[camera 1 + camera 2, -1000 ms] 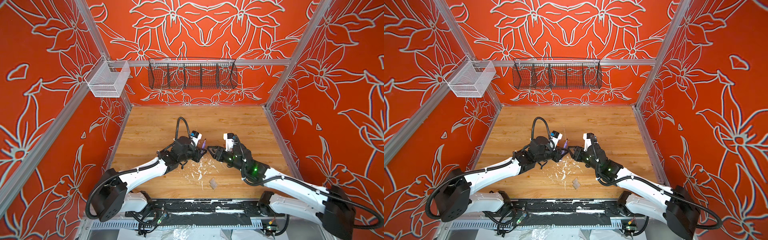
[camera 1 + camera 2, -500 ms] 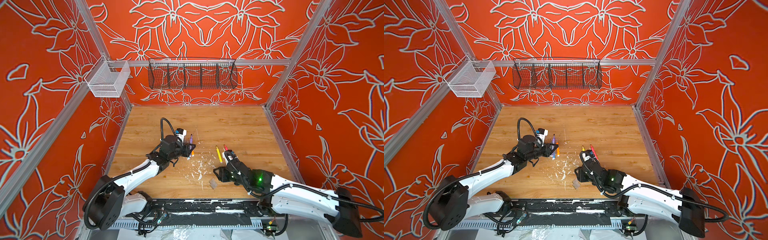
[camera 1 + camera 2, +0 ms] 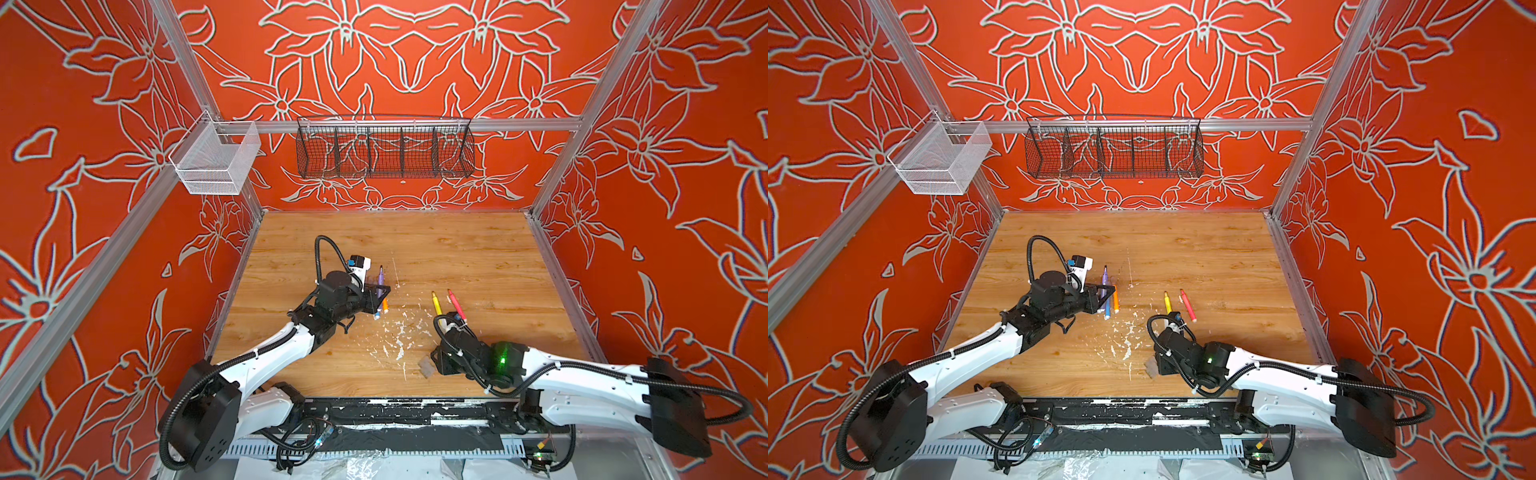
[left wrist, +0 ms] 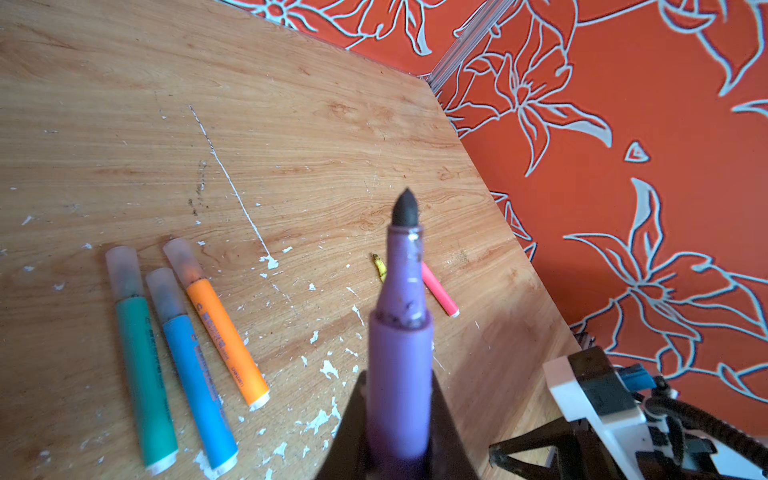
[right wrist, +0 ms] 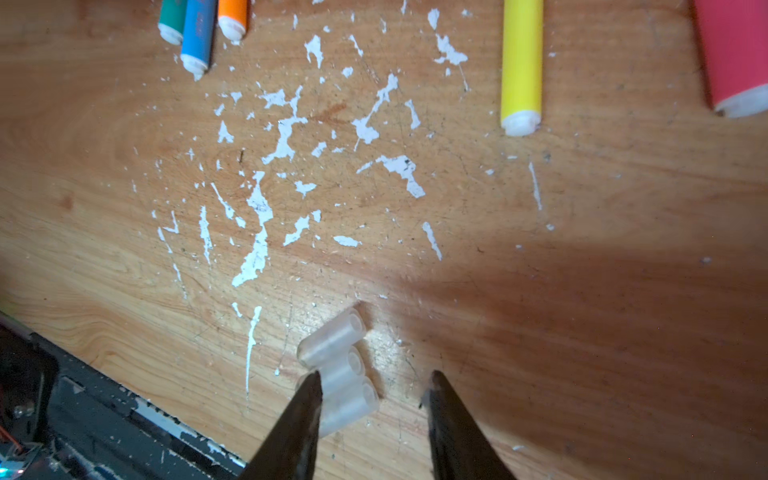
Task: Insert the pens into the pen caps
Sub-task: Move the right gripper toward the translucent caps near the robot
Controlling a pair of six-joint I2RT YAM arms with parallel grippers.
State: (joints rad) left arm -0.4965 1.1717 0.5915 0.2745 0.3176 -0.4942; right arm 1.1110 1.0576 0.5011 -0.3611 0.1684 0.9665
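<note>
Setting: wood-grain tabletop, white-flecked, inside orange floral walls.

Near table centre: left gripper clamped on a slim purple marker pen, dark tip bare.

Flat beneath it, side by side, all capped: green marker pen, blue marker pen, orange marker pen.

At 3 o'clock of these, uncapped: yellow marker pen, pink-red marker pen.

At 6 o'clock of the yellow one: three clear plastic pen caps, clustered.

Over the caps: right gripper, jaws partly apart, one finger possibly touching them.

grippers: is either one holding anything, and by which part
The left gripper holds the purple pen by the rear of its barrel, tip bare. The right gripper is open at the pen caps, holding nothing.
</note>
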